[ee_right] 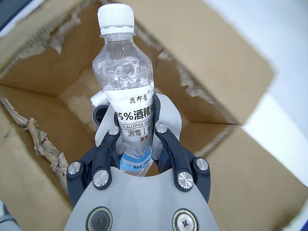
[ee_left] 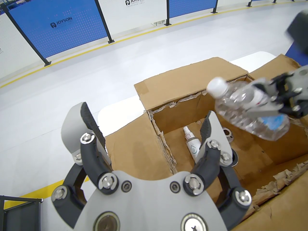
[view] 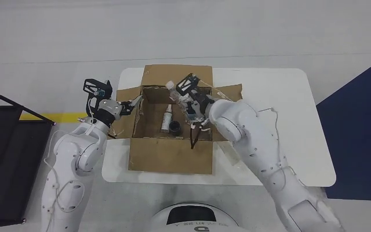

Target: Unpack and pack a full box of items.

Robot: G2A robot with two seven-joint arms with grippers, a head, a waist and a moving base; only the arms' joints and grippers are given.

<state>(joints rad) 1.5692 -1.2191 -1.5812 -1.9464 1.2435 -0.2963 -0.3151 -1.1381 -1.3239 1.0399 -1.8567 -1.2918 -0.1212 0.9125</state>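
An open cardboard box (view: 169,155) stands on the white table (view: 278,116). Above the box hangs a clear plastic bottle (ee_right: 125,80) with a white cap, and my right gripper (ee_right: 134,116) is shut on its labelled body. The same bottle (ee_left: 245,106) appears tilted over the box (ee_left: 182,82) in the left wrist view, held by my right gripper (ee_left: 267,99). My left gripper (ee_left: 149,123) stands open and empty at the box's left flap (view: 128,95). A small white spray bottle (ee_left: 191,143) lies on the box floor, with a dark round item (view: 174,129) beside it.
The box flaps (view: 177,75) are folded outward with torn edges. Bare table lies to the right of the box (view: 290,139). A dark rack (view: 17,145) stands off the table's left side.
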